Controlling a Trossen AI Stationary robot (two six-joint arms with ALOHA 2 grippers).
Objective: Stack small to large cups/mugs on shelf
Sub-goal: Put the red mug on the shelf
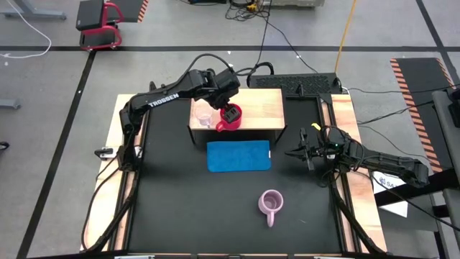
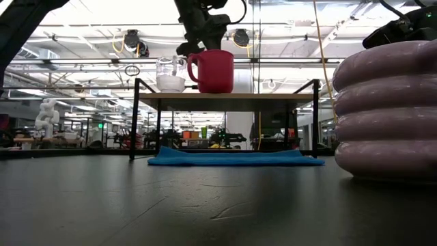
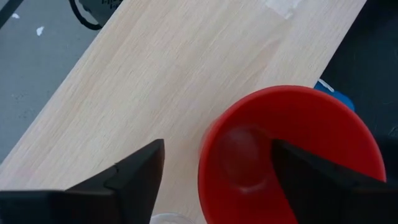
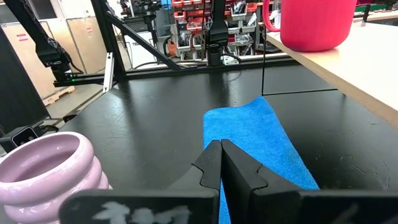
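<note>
Cups on shelf: red mug upright beside clear glass cup on the wooden shelf; lilac mug alone on the near desk.
Left end effector straddles the red mug's rim, fingers apart. Right end effector waits at the right, fingers together. Lilac mug looks rigid, glazed, likely slippery; handle or rim best. Glass fragile.
</note>
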